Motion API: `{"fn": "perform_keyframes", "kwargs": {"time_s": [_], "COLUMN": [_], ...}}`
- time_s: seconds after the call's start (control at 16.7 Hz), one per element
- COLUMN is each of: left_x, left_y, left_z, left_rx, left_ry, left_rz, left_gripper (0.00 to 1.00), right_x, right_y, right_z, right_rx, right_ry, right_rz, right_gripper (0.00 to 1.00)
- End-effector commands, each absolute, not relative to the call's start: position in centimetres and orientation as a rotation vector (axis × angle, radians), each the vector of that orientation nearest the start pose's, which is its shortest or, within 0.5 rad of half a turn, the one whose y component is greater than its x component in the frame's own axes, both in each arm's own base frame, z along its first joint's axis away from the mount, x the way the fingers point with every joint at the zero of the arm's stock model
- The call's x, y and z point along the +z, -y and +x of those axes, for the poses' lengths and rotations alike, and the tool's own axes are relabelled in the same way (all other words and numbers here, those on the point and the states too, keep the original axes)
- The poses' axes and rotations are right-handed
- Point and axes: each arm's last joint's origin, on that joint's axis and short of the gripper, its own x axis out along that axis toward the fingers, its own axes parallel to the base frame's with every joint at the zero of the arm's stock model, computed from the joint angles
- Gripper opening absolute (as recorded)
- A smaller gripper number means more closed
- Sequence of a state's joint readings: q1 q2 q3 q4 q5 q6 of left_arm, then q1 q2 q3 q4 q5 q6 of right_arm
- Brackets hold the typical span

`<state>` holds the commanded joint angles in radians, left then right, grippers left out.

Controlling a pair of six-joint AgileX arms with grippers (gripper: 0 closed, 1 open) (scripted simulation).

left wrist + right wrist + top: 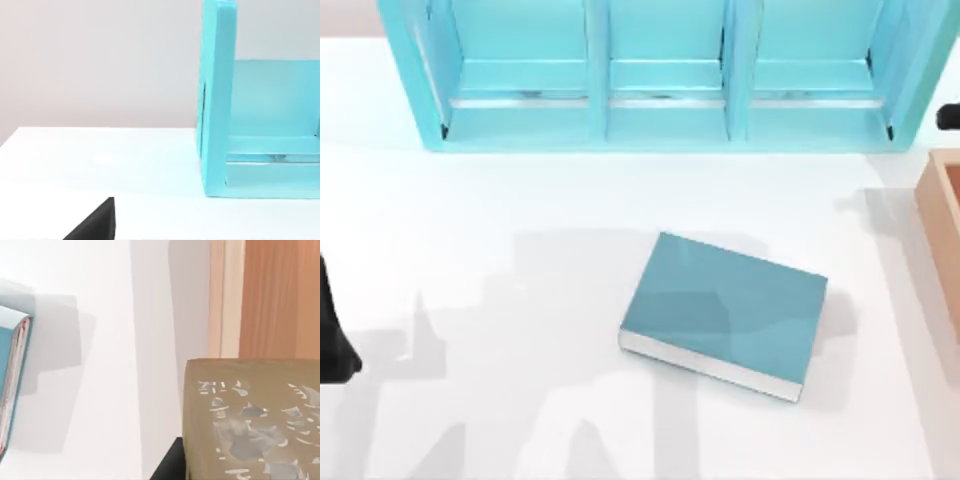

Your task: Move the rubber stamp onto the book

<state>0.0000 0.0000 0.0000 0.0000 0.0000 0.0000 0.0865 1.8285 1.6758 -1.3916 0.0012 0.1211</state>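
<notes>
Rubber stamp [250,420] sits right up against the right wrist camera, engraved face toward the lens, off the table [470,250]. Right gripper [240,465] is pinching it: one dark finger [169,464] is pressed on the stamp's side, the opposite finger is hidden behind the block.

Rest, big to small:
- Light-blue shelf unit [660,70] stands along the far edge of the table, three open compartments facing the near side.
- Orange-brown box [945,230] is at the table's right edge. In the right wrist view its wood wall [270,295] shows just past the stamp.
- Book [720,315], teal cover, lies flat mid-table, rotated a bit, white page edge toward the near side. Nothing on it. It is well apart from the stamp.
- Left arm [332,335] is parked at the table's left edge; can't tell its grip state.
- Right arm [950,117] is at the right edge, near the shelf's right end.
</notes>
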Motion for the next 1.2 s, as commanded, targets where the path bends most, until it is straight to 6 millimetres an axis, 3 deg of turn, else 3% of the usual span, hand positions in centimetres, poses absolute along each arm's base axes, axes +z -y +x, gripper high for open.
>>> {"fn": "perform_keyframes", "kwargs": {"time_s": [0.24, 0.48, 0.6, 0.84, 1.08, 1.2], "left_x": [16.0, 16.0, 16.0, 16.0, 16.0, 16.0], "left_y": [0.1, 0.1, 0.1, 0.1, 0.1, 0.1], "left_z": [10.6, 10.6, 10.6, 10.6, 10.6, 10.6], "left_rx": [0.0, 0.0, 0.0, 0.0, 0.0, 0.0], "left_ry": [0.0, 0.0, 0.0, 0.0, 0.0, 0.0], "left_rz": [0.0, 0.0, 0.0, 0.0, 0.0, 0.0], "left_gripper": [1.0, 1.0, 1.0, 1.0, 1.0, 1.0], "right_x": [29.3, 29.0, 28.3, 25.3, 22.6, 21.0], "right_y": [-5.4, -5.3, -6.7, -13.6, -21.9, -24.4], "right_z": [33.8, 33.9, 34.7, 35.3, 33.4, 32.8], "right_rx": [-0.011, -0.013, -0.013, -0.016, -0.014, -0.012], "right_ry": [-1.561, -1.566, -1.566, -1.577, -1.572, -1.569], "right_rz": [0.004, 0.009, 0.009, 0.007, 0.01, 0.011], "right_gripper": [0.0, 0.0, 0.0, 0.0, 0.0, 0.0]}}
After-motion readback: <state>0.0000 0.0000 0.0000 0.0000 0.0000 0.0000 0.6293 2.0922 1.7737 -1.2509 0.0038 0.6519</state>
